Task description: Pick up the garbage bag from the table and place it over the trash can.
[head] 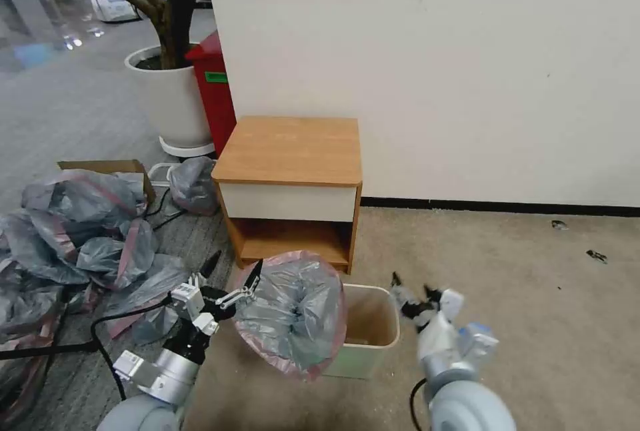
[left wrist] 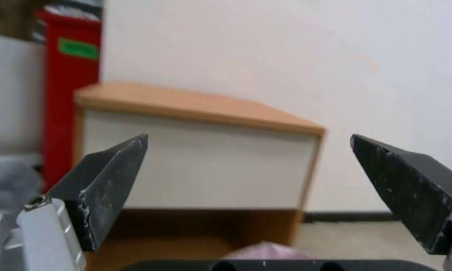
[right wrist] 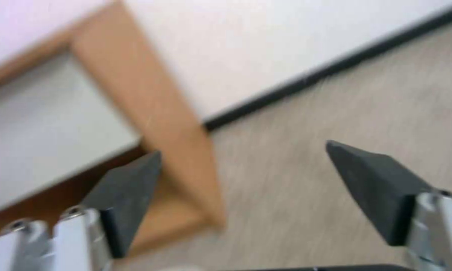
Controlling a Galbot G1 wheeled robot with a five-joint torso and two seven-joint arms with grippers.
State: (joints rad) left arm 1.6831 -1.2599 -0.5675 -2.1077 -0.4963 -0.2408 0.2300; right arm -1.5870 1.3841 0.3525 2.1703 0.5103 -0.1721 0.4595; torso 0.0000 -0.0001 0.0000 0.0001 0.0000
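Observation:
The garbage bag [head: 293,314], crinkly grey with a pink-red rim, sits puffed up over the left side of the cream trash can [head: 373,327], whose right half stays uncovered. The trash can stands on the carpet in front of the table [head: 290,151], a low wooden nightstand with a bare top. My left gripper [head: 237,263] is open just left of the bag, level with its top. In the left wrist view this gripper [left wrist: 249,137] has nothing between its fingers, with a pink bit of the bag [left wrist: 266,250] below. My right gripper [head: 412,284] [right wrist: 243,148] hangs open beside the can's right rim.
A heap of similar grey-and-pink bags [head: 80,237] and a cardboard box [head: 107,167] lie on the floor at left, with a black cable [head: 100,337] near my left arm. A white plant pot [head: 170,97] and a red bin [head: 213,91] stand behind, by the wall. Open carpet lies to the right.

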